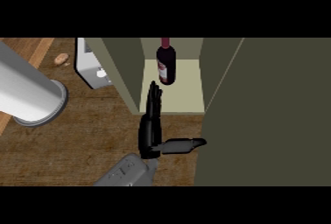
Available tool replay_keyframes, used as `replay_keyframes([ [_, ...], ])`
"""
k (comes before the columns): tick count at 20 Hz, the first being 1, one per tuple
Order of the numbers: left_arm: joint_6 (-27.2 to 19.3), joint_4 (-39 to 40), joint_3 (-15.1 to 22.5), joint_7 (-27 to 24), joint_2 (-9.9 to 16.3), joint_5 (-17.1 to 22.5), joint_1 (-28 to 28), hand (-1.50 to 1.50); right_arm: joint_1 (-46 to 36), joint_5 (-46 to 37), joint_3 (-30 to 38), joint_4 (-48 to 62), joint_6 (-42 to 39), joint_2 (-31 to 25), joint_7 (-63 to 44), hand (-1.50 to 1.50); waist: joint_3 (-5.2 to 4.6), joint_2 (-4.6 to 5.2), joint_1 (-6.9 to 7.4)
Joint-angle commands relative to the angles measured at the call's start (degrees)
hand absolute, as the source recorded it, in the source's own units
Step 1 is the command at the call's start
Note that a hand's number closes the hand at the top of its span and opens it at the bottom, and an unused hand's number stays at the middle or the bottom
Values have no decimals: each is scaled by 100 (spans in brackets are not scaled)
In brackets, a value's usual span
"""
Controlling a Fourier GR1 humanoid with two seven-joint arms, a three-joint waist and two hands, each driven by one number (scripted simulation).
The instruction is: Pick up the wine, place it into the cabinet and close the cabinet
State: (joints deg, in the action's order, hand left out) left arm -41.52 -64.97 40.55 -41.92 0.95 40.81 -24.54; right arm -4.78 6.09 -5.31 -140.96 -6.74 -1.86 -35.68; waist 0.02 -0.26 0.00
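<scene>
Wine bottle (166, 63) stands inside the cabinet (123, 70), on its pale shelf (184, 89), toward the back-left of the opening, neck pointing to the far wall, label showing on its side. Cabinet door (265, 113) is swung open and fills the right of the view as a big olive-green slab; its near edge runs from the shelf's front-right corner down to the view's bottom. Only one hand (152, 127) shows, on a grey forearm (126, 173) coming up from the bottom edge; can't tell from this view alone whether it's left or right, tho it sits left of centre. Its fingers (154, 98) are straight and stretched out, tips reaching over the shelf's front edge just below the bottle's base, w/ a small gap between, so not touching the bottle, nothing held. Thumb (187, 144) sticks out sideways to the right, tip right at the door's edge; can't say if it touches. Rest of the wooden counter (71, 140): a large grey cylinder (29, 89) w/ a flanged base at the left edge, a small tan lump (61, 58) near the far-left corner, and a white box-like thing (93, 68) tucked against the cabinet's left wall.
</scene>
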Motion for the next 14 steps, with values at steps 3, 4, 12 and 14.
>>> replay_keyframes([
  [3,-612,-1655,387,274,287,-495,1080,-150,203,152,-9,-359,-40,-41,-50,-150,-1,6,26],
  [4,-983,-1892,518,564,297,-672,994,-150,648,239,77,-392,-200,-38,268,-150,2,4,9],
  [12,-1083,-3496,649,932,942,-1078,1934,-150,345,527,307,-143,-307,-107,321,-150,2,12,20],
  [14,-935,-3472,959,690,911,-1234,2335,-150,525,553,114,-485,-307,-100,-67,-150,-1,10,4],
])
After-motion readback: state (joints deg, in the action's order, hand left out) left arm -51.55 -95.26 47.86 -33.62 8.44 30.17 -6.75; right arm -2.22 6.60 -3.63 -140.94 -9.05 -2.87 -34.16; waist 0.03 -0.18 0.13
